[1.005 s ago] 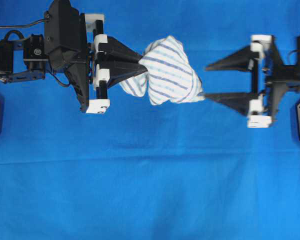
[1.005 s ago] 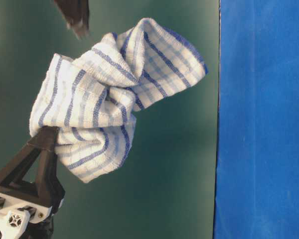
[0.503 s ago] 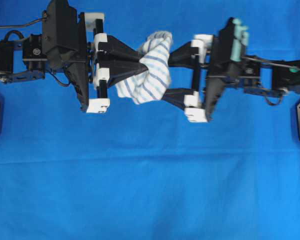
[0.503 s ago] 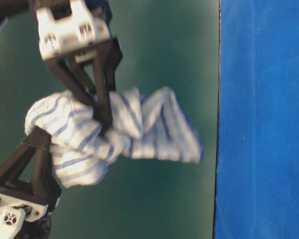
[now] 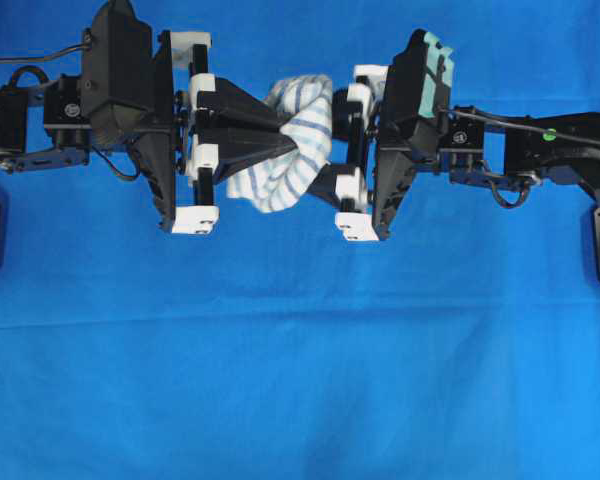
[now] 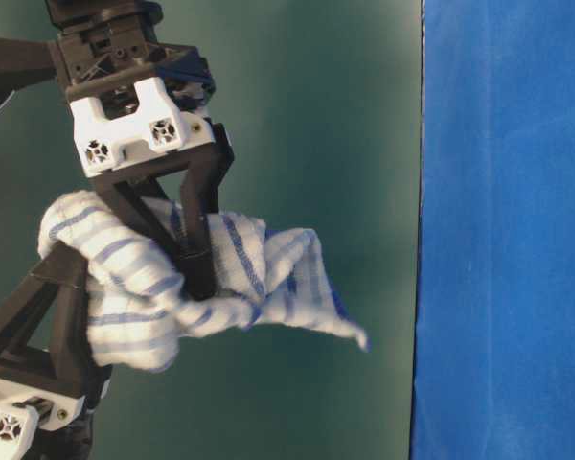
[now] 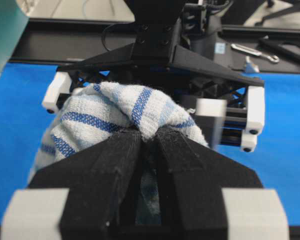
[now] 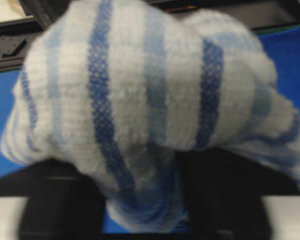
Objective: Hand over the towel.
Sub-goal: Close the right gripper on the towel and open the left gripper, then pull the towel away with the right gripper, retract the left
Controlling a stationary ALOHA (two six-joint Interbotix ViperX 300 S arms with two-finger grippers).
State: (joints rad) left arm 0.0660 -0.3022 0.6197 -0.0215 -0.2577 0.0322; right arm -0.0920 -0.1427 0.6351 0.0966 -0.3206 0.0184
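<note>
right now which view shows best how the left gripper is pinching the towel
The left wrist view: the left gripper is shut on a fold of the towel. The overhead shows only where gripper and cloth meet, the table-level view a side-on bundle, and the right wrist view just blurred cloth.

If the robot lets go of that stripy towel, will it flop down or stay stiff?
Probably flop. The towel is bunched and folded between the left gripper and the right gripper, and a loose corner already droops. It looks light and soft, a woven cloth, so likely not slippery.
</note>
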